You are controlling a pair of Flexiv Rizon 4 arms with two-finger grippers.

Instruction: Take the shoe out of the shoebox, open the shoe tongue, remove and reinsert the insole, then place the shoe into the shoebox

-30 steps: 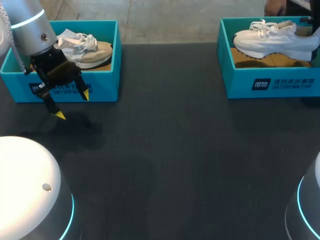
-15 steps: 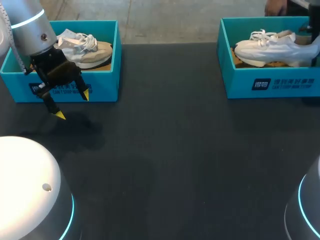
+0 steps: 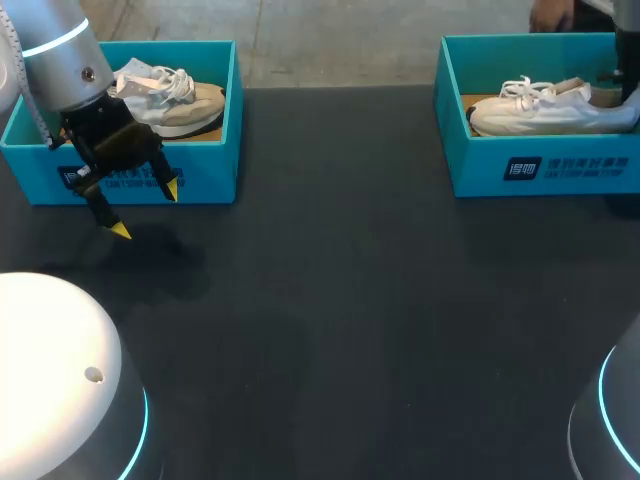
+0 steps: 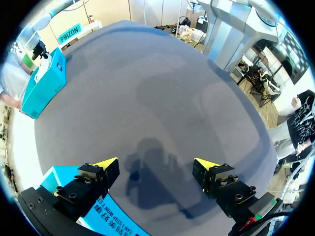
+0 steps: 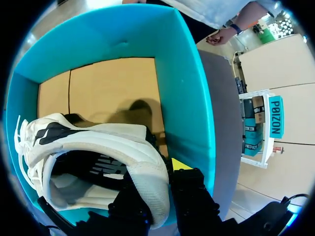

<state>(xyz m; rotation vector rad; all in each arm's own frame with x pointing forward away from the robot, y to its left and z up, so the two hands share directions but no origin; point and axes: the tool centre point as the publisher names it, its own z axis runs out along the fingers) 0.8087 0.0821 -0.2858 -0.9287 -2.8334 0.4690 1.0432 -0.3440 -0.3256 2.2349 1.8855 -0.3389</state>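
A white shoe (image 3: 548,109) hangs sole down inside the right teal shoebox (image 3: 540,165), toe toward the middle of the table. My right gripper (image 5: 158,183) is shut on the shoe's heel collar (image 5: 147,189), one finger inside the shoe and one outside. The shoe (image 5: 93,147) is still a little above the box's cardboard floor (image 5: 108,91). In the head view only a dark piece of the right arm (image 3: 628,70) shows at the box's far end. My left gripper (image 3: 146,208) hangs open over the table just in front of the left shoebox (image 3: 205,165), holding nothing.
The left shoebox holds a beige and white shoe (image 3: 170,100). In the left wrist view that box's front wall (image 4: 115,219) lies under the left finger, with dark tabletop (image 4: 162,98) ahead. A person stands beyond the right box.
The right arm has lowered the white shoe from above the box's rim down into the right shoebox. The left arm has not moved.
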